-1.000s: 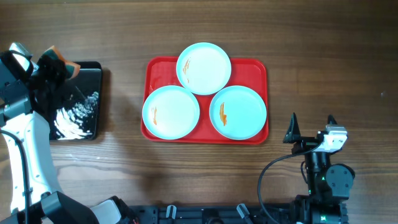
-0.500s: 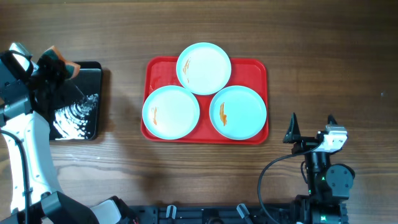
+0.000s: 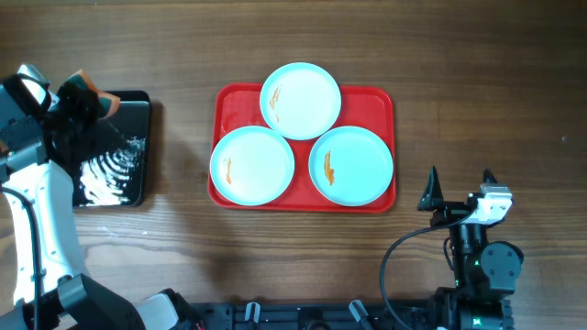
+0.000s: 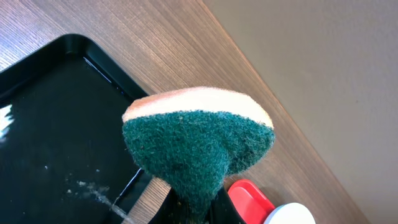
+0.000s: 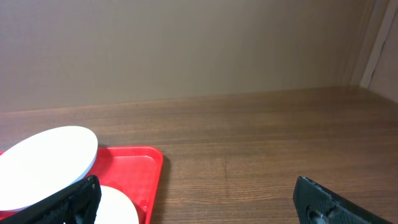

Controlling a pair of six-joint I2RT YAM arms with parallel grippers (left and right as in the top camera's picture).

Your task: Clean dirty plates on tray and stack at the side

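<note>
Pinches a green sponge tight in the left gripper, just over the black tray. Holds the right gripper wide open, nothing inside. Finds the red tray with three plates far right of the left jaws, ahead and left of the right jaws.

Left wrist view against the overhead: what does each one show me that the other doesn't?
Only the left wrist view shows the sponge close up: green scrubbing face, pale back, held from below. Only the overhead shows all three plates with orange smears on the red tray, plus the right gripper, open and apart from the tray. Both show the sponge above the wet black tray.
</note>
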